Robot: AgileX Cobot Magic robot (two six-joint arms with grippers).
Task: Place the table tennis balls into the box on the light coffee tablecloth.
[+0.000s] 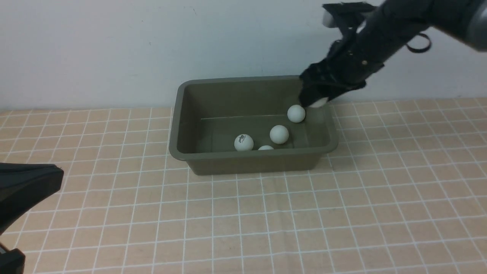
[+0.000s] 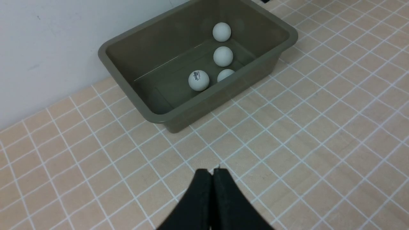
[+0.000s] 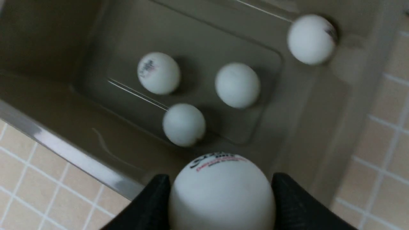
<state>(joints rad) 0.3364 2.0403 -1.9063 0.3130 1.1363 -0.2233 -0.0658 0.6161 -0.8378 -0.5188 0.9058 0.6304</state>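
The olive-green box (image 1: 179, 150) stands on the light coffee tablecloth (image 1: 342, 213) near the wall. Several white table tennis balls lie inside it: one with a logo (image 1: 243, 142), one in the middle (image 1: 279, 134), one against the near wall (image 1: 265, 147), one by the right wall (image 1: 296, 113). My right gripper (image 1: 315, 101) hangs over the box's far right corner, shut on another table tennis ball (image 3: 220, 191), whose printed logo faces up between the black fingers (image 3: 287, 198). My left gripper (image 2: 212, 172) is shut and empty, high over the cloth to the front left of the box.
A plain white wall (image 1: 114, 49) rises right behind the box. The left arm's dark body (image 1: 26, 186) sits at the front left edge. The checked cloth stretches in front of and to both sides of the box.
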